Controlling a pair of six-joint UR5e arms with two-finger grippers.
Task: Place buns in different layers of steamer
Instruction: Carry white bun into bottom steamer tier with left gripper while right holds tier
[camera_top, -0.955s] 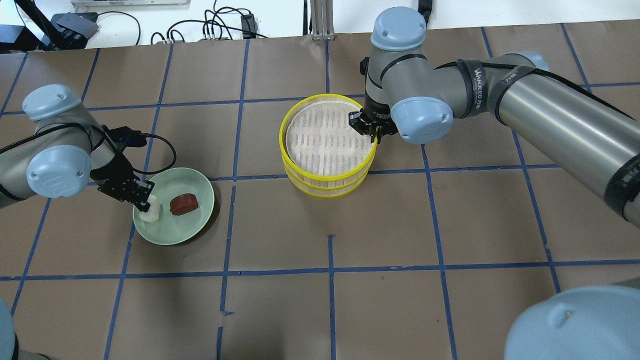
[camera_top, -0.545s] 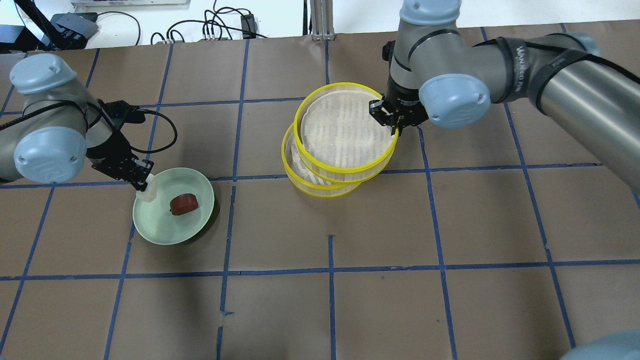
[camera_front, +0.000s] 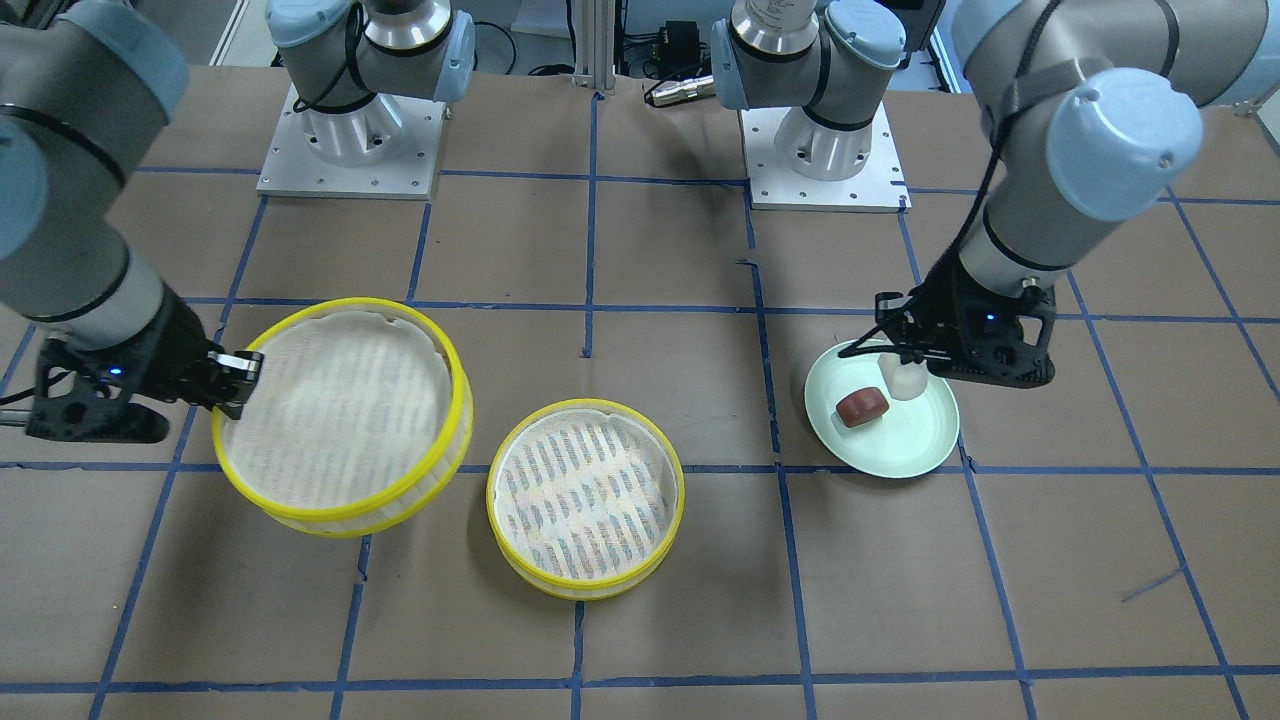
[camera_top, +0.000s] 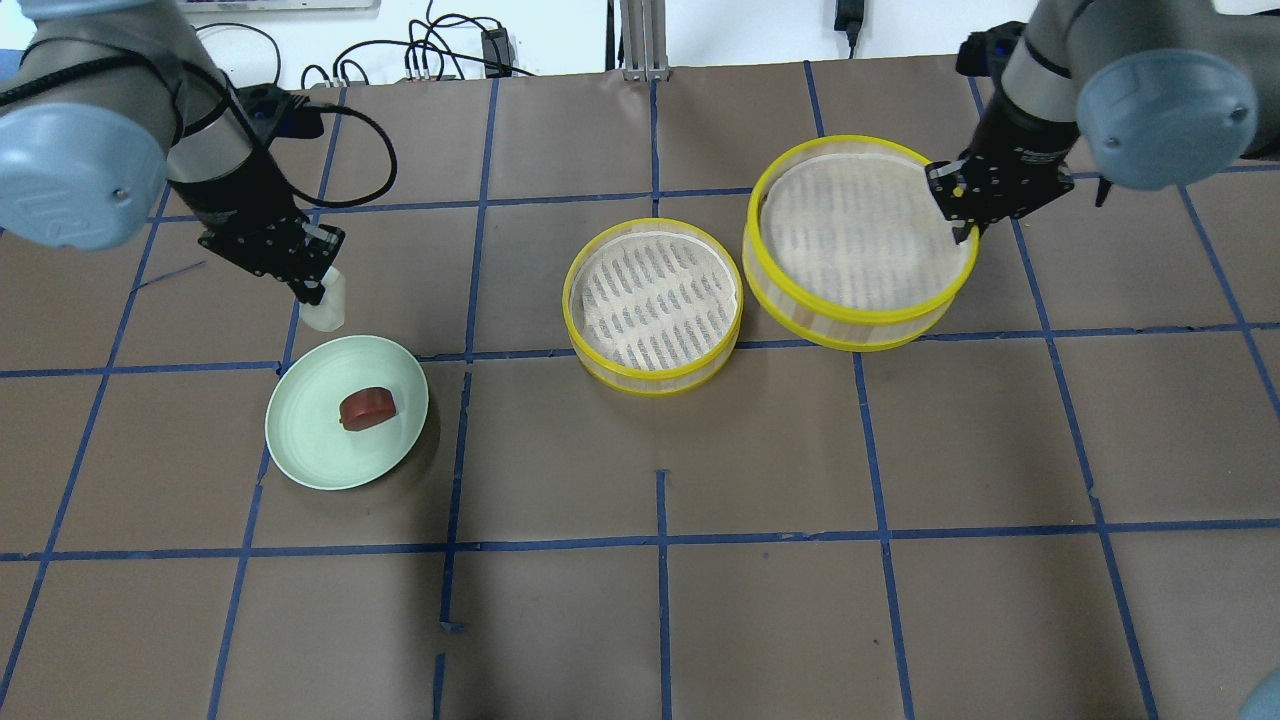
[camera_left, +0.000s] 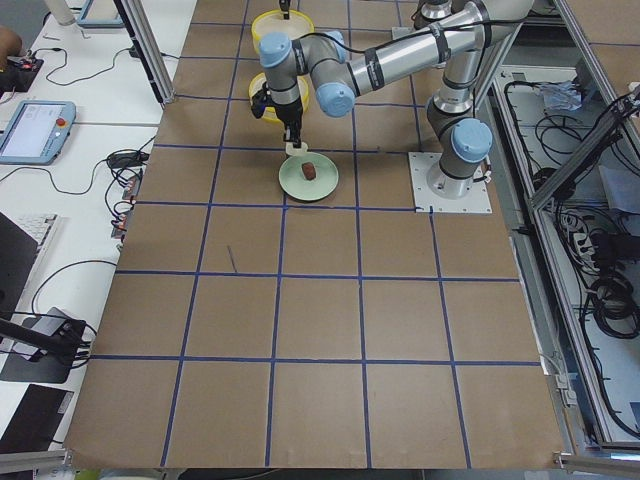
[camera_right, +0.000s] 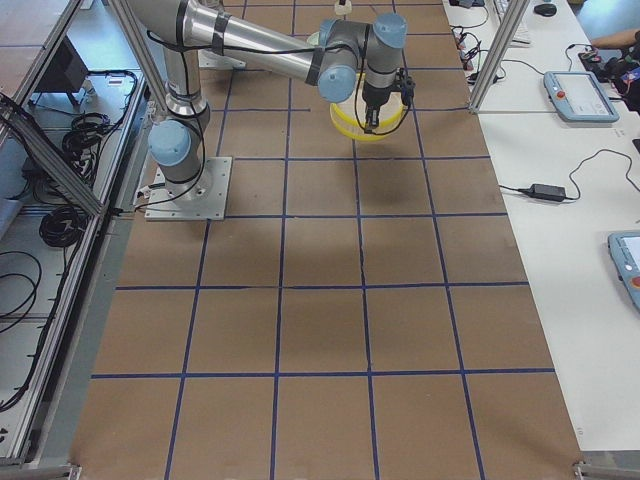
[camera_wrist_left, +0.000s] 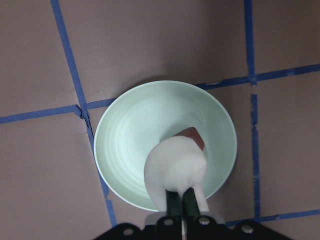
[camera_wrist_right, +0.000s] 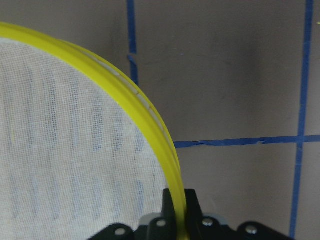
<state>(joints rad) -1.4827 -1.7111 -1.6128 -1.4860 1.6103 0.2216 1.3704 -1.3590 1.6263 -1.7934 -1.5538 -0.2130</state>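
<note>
- Overhead exterior view, far left: the left gripper (camera_top: 318, 288) hangs from its arm over the brown table (camera_top: 660, 600), its fingers closed narrowly on the white bun (camera_top: 328, 312).
- That white bun is held in the air, clear of the plate. From overhead it appears just past the plate's far-left rim. The left wrist camera looks down past it onto the plate, and there it covers part of the other bun.
- Next comes the pale green plate (camera_top: 310, 445), flat on the table beside a crossing of blue tape lines (camera_top: 560, 545).
- The reddish-brown bun (camera_top: 367, 408) lies alone on the plate, a little right of its middle, and nothing touches it.
- Near the table's middle sits the centre steamer tray (camera_top: 652, 300). It is level on the table, its yellow rim upright and its slatted floor bare.
- Just to its right is the lifted steamer tray (camera_top: 860, 240). It is held above the table and slightly tilted, with a bare floor. From overhead its left edge meets the centre tray's right edge, but the front-facing view shows a gap between the two.
- At the far right, the right gripper (camera_top: 960, 222) is clamped on the lifted tray's yellow rim on the side away from the centre tray. The right wrist camera shows one finger inside the rim and one outside.
</note>
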